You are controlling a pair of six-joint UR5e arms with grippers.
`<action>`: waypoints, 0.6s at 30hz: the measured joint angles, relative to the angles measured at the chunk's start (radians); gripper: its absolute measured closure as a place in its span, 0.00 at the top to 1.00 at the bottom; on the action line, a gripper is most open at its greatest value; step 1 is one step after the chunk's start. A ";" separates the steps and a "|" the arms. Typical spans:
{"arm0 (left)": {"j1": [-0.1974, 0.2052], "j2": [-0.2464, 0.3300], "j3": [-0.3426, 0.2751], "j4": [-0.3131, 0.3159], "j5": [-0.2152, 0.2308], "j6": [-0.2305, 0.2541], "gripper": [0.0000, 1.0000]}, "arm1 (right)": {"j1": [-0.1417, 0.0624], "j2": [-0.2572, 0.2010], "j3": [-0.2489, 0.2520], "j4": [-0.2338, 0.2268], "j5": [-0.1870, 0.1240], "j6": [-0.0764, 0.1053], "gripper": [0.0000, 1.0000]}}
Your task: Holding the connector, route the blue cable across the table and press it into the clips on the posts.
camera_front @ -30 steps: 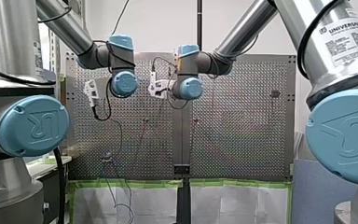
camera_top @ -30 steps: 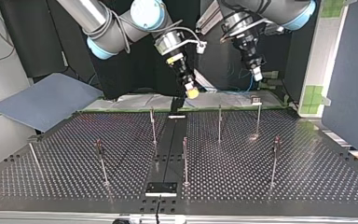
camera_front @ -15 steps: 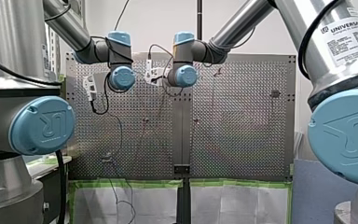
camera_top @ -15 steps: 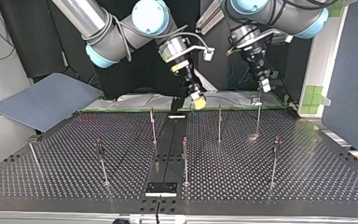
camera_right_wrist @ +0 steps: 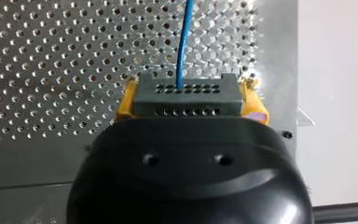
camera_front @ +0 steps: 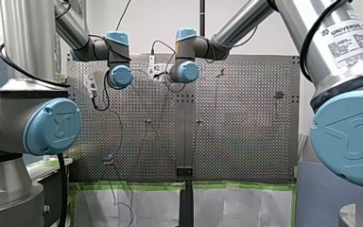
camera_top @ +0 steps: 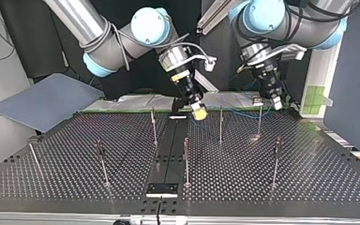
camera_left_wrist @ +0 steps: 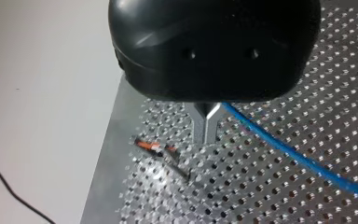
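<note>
My right gripper, angled downward, clamps its yellow pads on the dark grey block connector. The thin blue cable runs straight ahead. My left gripper points down with its metal fingertips touching, the cable just beside their root.

The blue cable vanishes behind my left hand.

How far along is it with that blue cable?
Early. Done: my right gripper is shut on the connector. In hand: the blue cable runs from it to my left gripper, shut on it. Left: the clip beside that gripper is bare, and no post visibly holds cable, so all pressing remains.
</note>
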 joint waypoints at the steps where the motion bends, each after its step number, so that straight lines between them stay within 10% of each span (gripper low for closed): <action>1: 0.006 0.000 0.005 -0.003 0.005 -0.002 0.00 | -0.001 0.004 -0.005 0.003 0.000 0.000 0.00; 18: 0.072 -0.003 0.058 0.000 0.102 -0.015 0.00 | -0.021 0.026 -0.071 0.033 -0.003 0.009 0.00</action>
